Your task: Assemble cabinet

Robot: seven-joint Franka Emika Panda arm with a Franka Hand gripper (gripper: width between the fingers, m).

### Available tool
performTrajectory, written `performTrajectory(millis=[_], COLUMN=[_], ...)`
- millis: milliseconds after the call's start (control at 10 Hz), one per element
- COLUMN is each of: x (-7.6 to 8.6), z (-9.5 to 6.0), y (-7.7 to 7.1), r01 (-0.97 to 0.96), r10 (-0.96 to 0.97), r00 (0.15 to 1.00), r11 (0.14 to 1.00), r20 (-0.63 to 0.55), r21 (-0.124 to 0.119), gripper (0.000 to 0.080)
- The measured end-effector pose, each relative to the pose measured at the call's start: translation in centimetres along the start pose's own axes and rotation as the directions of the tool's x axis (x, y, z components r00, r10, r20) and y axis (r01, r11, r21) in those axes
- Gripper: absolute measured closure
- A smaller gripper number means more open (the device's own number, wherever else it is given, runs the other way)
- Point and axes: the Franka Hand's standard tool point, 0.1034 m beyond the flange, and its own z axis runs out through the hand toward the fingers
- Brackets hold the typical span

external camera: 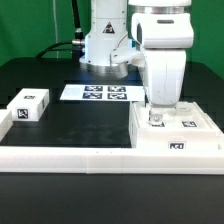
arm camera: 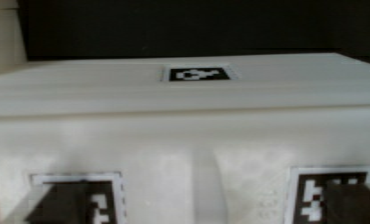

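Note:
The cabinet [external camera: 190, 136], a large white box with small black-and-white tags, lies on the black table at the exterior view's right, against the front rail. My gripper [external camera: 157, 117] points straight down and is right at the cabinet's top near its left end. Its fingertips are hard to see against the white plastic in the exterior view, but the wrist view shows them open. In the wrist view the cabinet [arm camera: 182, 110] fills nearly the whole picture, with one tag [arm camera: 200, 73] on its far flat face and two tags [arm camera: 335, 196] on the near face. The dark fingertips show there at the bottom left and bottom right.
A smaller white block with tags [external camera: 28, 106] sits at the exterior view's left. The marker board [external camera: 97, 93] lies flat at the back middle, before the robot's base [external camera: 105, 45]. The long white border rail [external camera: 70, 157] runs along the table's front.

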Motion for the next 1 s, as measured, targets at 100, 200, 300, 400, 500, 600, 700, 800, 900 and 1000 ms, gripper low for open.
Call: performTrajectory(millis=[100,200,300,400,500,600,700,800,900,1000], x=[0.0,0.0,0.0,0.0,0.0,0.3,0.8,1.2,1.0,1.0], z=[0.0,0.0,0.0,-0.5,-1.2,-2.5,-3.2,-3.5,-3.4,-3.3], y=[0.0,0.0,0.0,-0.6,-1.5,-3.2,-3.9,-4.3,-4.4,-4.4], r01=[0.0,0.0,-0.001,-0.017,-0.062,-0.156,-0.218,-0.262,-0.253,-0.272], r10=[0.0,0.0,0.001,0.017,0.062,0.156,0.218,0.263,0.254,0.273], r00=[1.0,1.0,1.0,1.0,0.998,0.988,0.976,0.965,0.967,0.962], r11=[1.0,1.0,1.0,1.0,0.998,0.986,0.974,0.963,0.966,0.961], r20=[0.0,0.0,0.0,0.002,0.006,0.001,0.003,0.002,0.003,0.002], r21=[0.0,0.0,0.0,-0.011,-0.019,-0.052,-0.057,-0.06,-0.056,-0.055], gripper=[0.0017,0.0003,0.0003,0.0003,0.0002,0.0002,0.0002,0.0002,0.0002,0.0002])
